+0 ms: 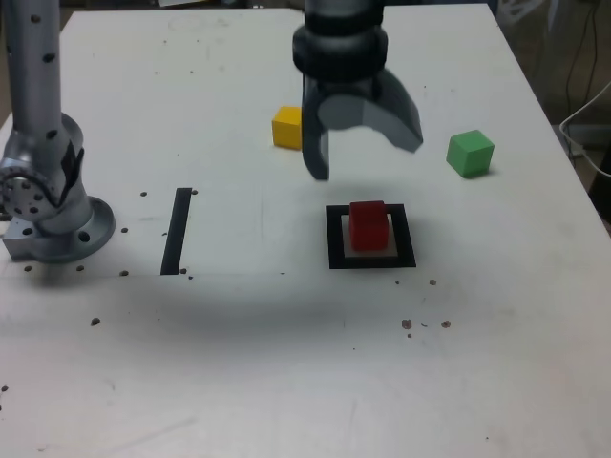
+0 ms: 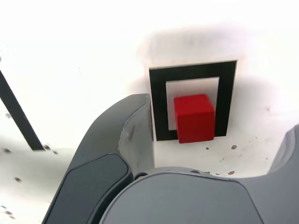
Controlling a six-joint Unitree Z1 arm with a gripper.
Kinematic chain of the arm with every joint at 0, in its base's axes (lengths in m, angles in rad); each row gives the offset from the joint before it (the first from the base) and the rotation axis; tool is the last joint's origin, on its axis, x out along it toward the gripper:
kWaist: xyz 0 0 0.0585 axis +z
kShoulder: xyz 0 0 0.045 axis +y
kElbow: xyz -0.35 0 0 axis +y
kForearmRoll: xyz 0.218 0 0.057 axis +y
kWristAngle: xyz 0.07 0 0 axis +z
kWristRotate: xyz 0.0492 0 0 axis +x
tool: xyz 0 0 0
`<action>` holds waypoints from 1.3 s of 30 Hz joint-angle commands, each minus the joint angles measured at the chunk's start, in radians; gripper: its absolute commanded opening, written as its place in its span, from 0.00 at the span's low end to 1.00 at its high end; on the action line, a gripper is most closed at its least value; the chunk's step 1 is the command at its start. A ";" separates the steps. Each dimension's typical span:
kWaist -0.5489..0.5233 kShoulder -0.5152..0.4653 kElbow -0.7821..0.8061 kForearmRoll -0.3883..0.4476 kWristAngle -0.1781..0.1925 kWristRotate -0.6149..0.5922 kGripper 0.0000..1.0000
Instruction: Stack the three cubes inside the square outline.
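No brand, label or writing is legible anywhere on the rig or the table (image 1: 286,363).

Nearest in the exterior view, bare white tabletop w/ scattered dark specks. Next, the red cube (image 1: 368,225) sits inside the square outline (image 1: 371,260), resting on the pale centre; the wrist view shows the red cube (image 2: 194,117) overlapping one black side of the square outline (image 2: 192,71), so not dead-centre. At the exterior view's left, a straight black strip (image 1: 177,230) lies apart from the frame, near the arm's base (image 1: 52,224), whose upper part is cut off by the frame edge.

Above and just behind the red cube hangs the gripper (image 1: 365,143), jaws spread wide, holding nothing; its upper body is cropped out. In the wrist view, the fingers (image 2: 126,135) block much of the foreground.

Farther back, the yellow cube (image 1: 287,127) is partly hidden behind the gripper; the green cube (image 1: 471,154) stands clear at the exterior view's right. Both are well outside the frame.
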 commanded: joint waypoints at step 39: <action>0.470 0.029 0.055 0.018 0.135 0.507 0.99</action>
